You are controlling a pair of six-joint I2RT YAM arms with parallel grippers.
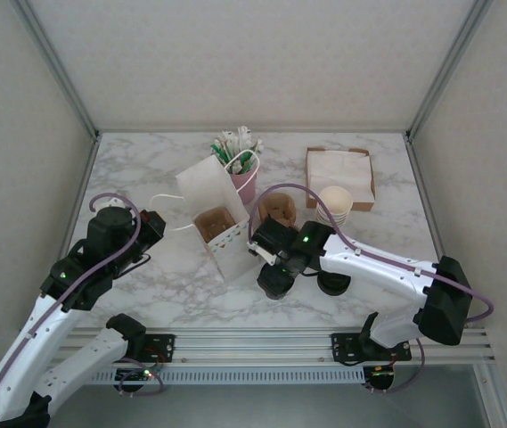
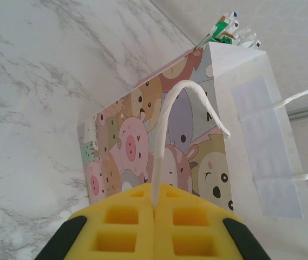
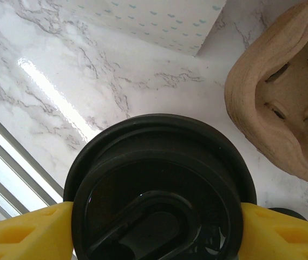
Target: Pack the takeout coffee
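**Top view.** The takeout coffee, a small cream paper cup under a round black plastic lid (image 1: 277, 278), stands on the white marbled bench (image 1: 146, 169). It is at 4 o'clock from the open white paper bag (image 1: 220, 227). The right hand (image 1: 275, 266) sits directly over the coffee, astride it. The left hand (image 1: 149, 234), at 9 o'clock from the bag, has the bag's white paper handle (image 1: 171, 212). A stack of lidless cream paper cups (image 1: 335, 205) stands at 1 o'clock from the coffee and is not the item to pack.

**Left wrist view.** The left hand (image 2: 155, 216) is closed tight on the handle (image 2: 167, 119). Its yellow pads (image 2: 121, 227) meet around the strip. The bag (image 2: 143, 151) shows its cartoon-animal side.

**Right wrist view.** The black lid (image 3: 159, 184) lies between the right hand's yellow pads (image 3: 24, 233), which sit at 9 and 3 o'clock of it and just beside its rim. The hand is set wide. Whether the pads are pressing on the cup cannot be told. A brown moulded-pulp cup carrier (image 3: 278, 97) lies at 2 o'clock, and the bag wall (image 3: 154, 21) at 12 o'clock.

**Assessment.** The step in hand appears to be securing the coffee.
- The grip should close evenly on the cup, firm enough to hold without crushing the paper or popping the lid.
- The cup should rise straight, stay upright, clear the bag's rim, and go down through the open mouth.
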